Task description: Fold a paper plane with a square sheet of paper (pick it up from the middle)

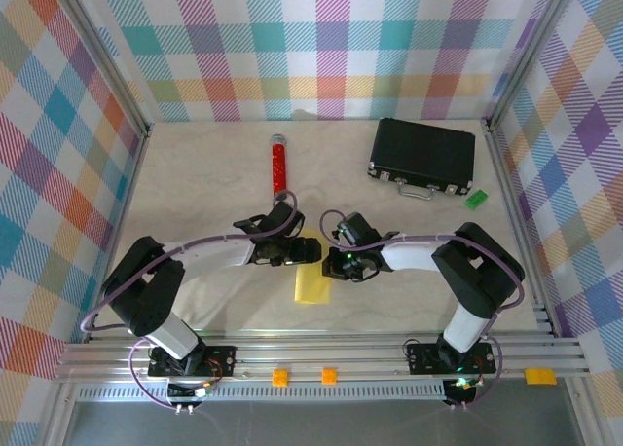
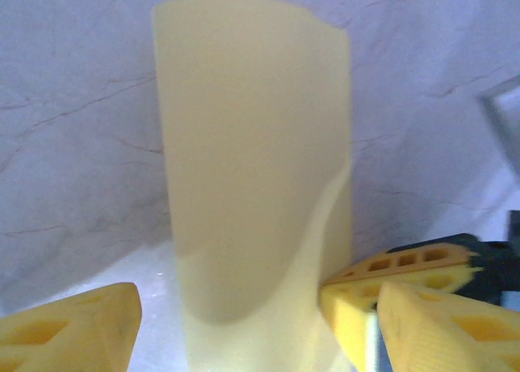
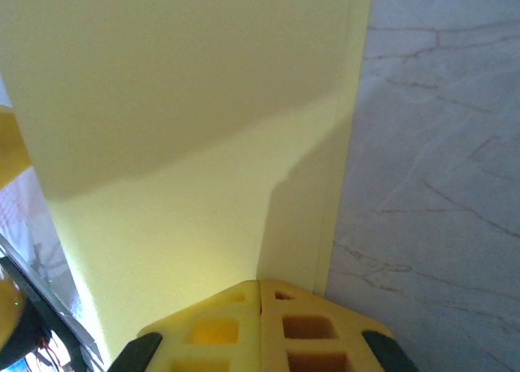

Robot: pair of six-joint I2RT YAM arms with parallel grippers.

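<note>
The square sheet of paper (image 1: 311, 288), folded into a narrow strip, sits on the table (image 1: 195, 173) between the 2 arms. The left end effector (image 2: 260, 331) is open astride it. The right end effector (image 3: 260, 295) is closed, pinching its edge.

Overhead; both wrists close over sheet (image 1: 311, 288)

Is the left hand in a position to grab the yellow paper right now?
Likely yes: the left hand is open with the yellow paper between its fingers, nothing blocking; the right hand pinches one edge.
</note>
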